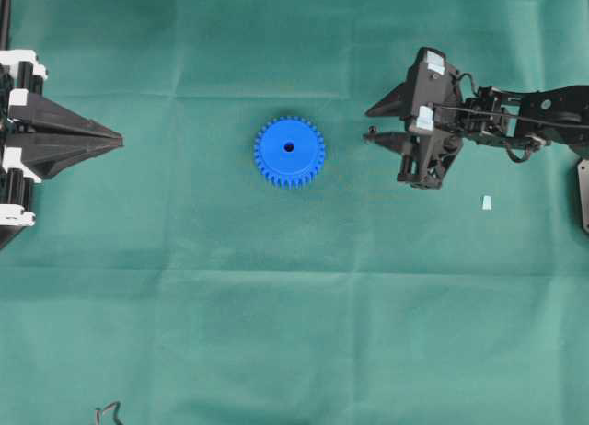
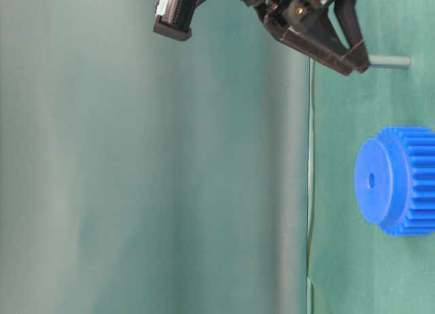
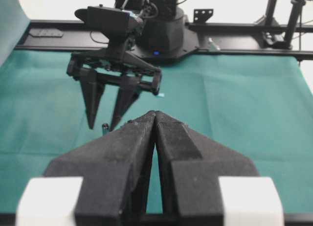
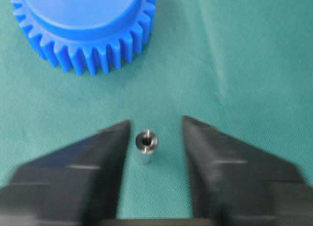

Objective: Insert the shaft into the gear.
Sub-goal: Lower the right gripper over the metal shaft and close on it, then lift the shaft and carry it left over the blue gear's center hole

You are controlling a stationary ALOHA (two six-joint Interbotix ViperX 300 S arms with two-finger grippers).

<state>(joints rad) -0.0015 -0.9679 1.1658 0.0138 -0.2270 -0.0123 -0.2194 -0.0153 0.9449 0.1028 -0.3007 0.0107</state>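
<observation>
The shaft (image 4: pixel 145 147) stands upright on the green counter (image 1: pixel 276 333), at three o'clock from the blue gear (image 1: pixel 289 151) overhead. The right pincer (image 4: pixel 155 138) straddles it, fingers apart, not gripping. The left pincer (image 3: pixel 155 119) sits clenched at nine o'clock; no writing is readable.

We note the gear (image 1: pixel 289 151) bright blue, the shaft (image 4: pixel 145 147) silvery-grey, the cloth (image 1: pixel 276 305) plain green — grippers (image 1: pixel 375 120) black

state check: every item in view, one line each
shaft: upright on the cloth, between the right gripper's fingers, a gap each side
gear: flat on the cloth, centre hole empty
right gripper: straddling the shaft, not yet gripping
left gripper: shut, empty
white scrap: loose on the cloth
</observation>
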